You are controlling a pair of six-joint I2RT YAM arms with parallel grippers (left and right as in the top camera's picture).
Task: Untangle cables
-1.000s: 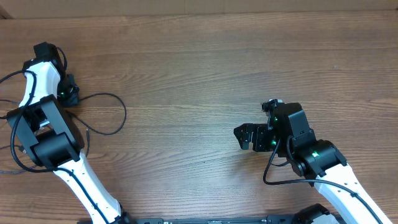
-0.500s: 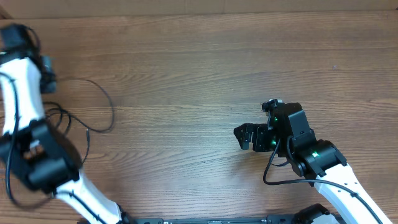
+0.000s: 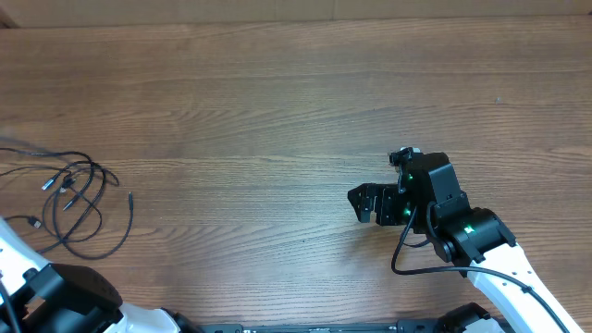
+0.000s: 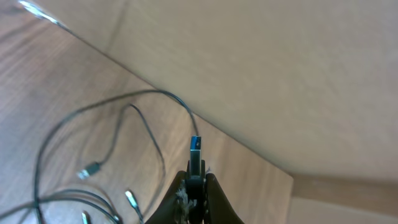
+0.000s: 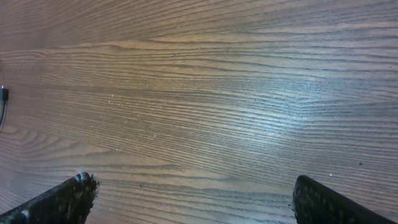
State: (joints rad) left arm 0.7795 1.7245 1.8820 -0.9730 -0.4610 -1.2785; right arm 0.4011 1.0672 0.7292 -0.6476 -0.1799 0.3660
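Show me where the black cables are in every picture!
Overhead: the cables lie in loose loops at the far left of the table.
Left wrist: they loop across the lower left, and one plug stands at the bottom middle, pinched in the left gripper jaws.
Right wrist: only a tiny dark tip at the left edge, likely a cable end.
Shared landmark: the wood-grain table.

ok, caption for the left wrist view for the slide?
Left gripper pinching a cable by its plug, the other cables looped loose on the wooden table below.
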